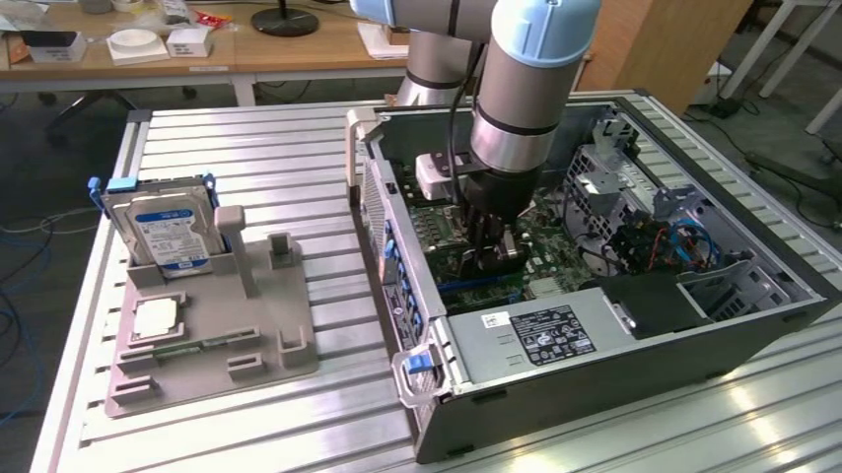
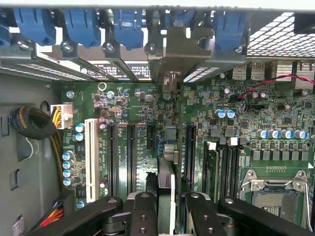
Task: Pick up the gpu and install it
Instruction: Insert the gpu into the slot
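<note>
gripper [image 1: 490, 258] is down inside the open pc case [image 1: 736, 340], low over the motherboard [image 1: 553, 258]. wrist view: black fingers [image 2: 143, 214] partly closed, one on each side of the gpu [image 2: 166, 189], clamped on its faces. card is seen edge-on, thin, standing upright between the pads and running away from the camera toward the rear slot wall. its silvery metal bracket [image 2: 178, 54] sits up against the row of rear slot openings, just beside the blue retainer clips [image 2: 81, 24]. card lies in line with the black expansion slots [image 2: 130, 157], between the pair on one side and the single slot [image 2: 189, 155] on the other; cannot tell if its edge is seated in a slot or just above it. white slot [image 2: 90, 160] and cpu socket [image 2: 275, 189] are well apart from the card on opposite sides. exterior view: grey parts tray [image 1: 197, 345] on the table [image 1: 263, 148] to the exterior view's left of the case, hard drive [image 1: 161, 232] standing upright in its holder, green memory stick [image 1: 197, 345] lying flat near the tray front
</note>
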Motion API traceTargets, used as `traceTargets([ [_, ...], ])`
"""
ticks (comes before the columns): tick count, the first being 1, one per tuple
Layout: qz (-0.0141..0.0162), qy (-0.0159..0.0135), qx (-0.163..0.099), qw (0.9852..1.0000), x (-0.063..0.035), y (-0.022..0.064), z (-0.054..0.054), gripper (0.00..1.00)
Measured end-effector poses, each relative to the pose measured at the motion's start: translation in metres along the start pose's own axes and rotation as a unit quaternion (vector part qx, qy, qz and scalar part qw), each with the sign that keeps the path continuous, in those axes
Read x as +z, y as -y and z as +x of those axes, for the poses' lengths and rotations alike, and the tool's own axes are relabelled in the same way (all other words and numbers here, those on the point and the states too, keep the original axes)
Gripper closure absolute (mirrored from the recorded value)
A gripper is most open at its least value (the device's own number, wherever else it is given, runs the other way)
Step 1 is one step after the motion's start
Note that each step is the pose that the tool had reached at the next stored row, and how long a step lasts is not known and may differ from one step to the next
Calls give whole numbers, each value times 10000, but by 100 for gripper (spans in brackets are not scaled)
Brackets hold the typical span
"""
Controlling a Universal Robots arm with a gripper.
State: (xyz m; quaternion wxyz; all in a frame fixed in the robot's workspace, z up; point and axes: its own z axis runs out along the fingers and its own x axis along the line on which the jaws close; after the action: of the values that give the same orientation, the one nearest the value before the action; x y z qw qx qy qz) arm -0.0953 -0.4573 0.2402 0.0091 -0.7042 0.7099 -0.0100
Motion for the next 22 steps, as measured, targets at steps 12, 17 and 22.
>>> traceTargets([
  [12, 0, 0, -1, 10000, 4, -1, -33, 73],
  [17, 0, 0, -1, 10000, 17, -12, -32, 73],
  [22, 0, -1, -1, 10000, 29, -14, -31, 73],
])
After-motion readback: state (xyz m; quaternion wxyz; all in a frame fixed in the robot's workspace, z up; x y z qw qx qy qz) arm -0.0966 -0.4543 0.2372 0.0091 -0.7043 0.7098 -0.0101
